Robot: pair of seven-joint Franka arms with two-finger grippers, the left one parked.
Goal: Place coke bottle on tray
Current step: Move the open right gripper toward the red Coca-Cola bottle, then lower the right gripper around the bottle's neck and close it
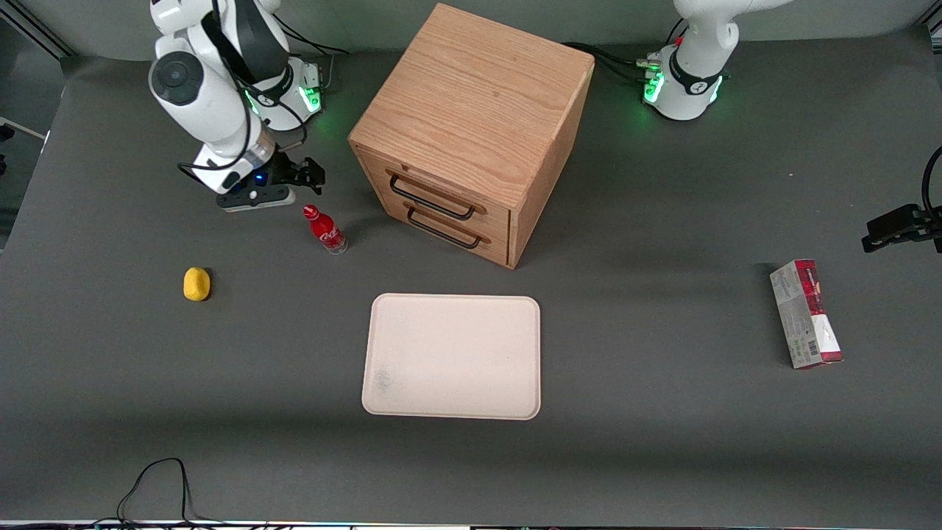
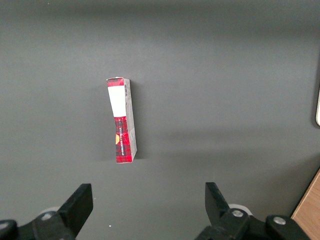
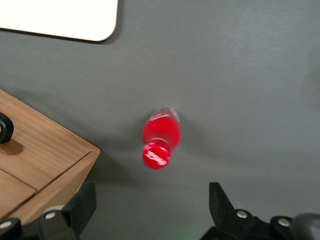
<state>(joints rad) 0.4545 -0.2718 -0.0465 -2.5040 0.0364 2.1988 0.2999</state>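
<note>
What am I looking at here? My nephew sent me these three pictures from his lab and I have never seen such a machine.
These are two robot arms bolted to a grey table. One picture looks at them from the front; the other two come from small cameras on each arm's wrist, looking down past its black fingers.

Only one arm is at work. Its gripper hangs open and empty above a small red coke bottle, which stands upright on the table, untouched. The job is to put that bottle on the cream tray, which lies nearer the front camera and has nothing on it.

Also on the table: a wooden drawer cabinet beside the bottle, a small yellow object, and a red-and-grey carton box toward the parked arm's end.
</note>
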